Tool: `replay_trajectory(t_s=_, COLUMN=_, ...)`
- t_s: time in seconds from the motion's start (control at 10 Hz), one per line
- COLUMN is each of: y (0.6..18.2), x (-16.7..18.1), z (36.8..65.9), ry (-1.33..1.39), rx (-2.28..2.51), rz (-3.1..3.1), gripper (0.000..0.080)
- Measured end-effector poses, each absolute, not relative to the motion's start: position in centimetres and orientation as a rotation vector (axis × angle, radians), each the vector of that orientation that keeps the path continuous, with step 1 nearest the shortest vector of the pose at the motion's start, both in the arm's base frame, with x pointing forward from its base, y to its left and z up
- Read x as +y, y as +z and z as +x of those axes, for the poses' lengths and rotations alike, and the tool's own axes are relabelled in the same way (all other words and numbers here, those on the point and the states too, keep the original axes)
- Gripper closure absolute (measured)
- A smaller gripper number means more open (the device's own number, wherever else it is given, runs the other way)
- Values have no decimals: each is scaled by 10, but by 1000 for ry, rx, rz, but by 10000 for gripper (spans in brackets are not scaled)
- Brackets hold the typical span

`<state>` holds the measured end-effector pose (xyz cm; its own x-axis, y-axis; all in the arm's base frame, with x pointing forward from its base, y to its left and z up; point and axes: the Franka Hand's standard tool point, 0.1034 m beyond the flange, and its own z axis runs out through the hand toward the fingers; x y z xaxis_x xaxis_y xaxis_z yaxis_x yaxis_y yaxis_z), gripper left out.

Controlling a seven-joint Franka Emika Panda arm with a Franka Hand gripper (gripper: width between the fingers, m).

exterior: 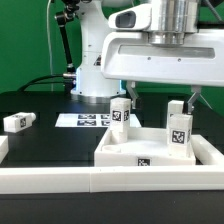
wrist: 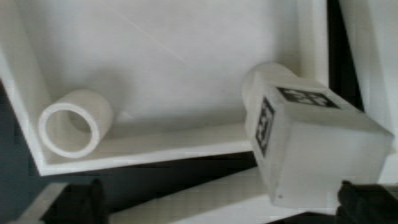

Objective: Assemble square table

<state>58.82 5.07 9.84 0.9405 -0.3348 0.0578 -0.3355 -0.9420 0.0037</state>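
Now, with the gripper (exterior: 178, 100) jaws spread wide and nothing held, the upright leg (exterior: 178, 127) on the square tabletop (exterior: 120, 151) should be approached centred before closing

The exterior view looked low across the black table (exterior: 45, 140) at the square table (exterior: 150, 150), arm close overhead. The wrist view looked down, very near, sharing that slab (wrist: 178, 70) and one tagged leg (wrist: 311, 125).
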Motion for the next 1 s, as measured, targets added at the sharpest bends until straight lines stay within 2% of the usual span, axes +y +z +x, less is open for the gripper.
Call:
replay_trajectory(t_s=0.4, y=100, x=3, z=547, ry=62, rx=-431, rz=3092, gripper=151)
replay_trajectory(t_s=0.5, y=104, x=-18, z=546, ry=71, rx=-425, rz=3088, gripper=151)
replay_trajectory(t_s=1.0, y=98, x=-28, z=542, ry=84, rx=-421, rz=3081, gripper=151)
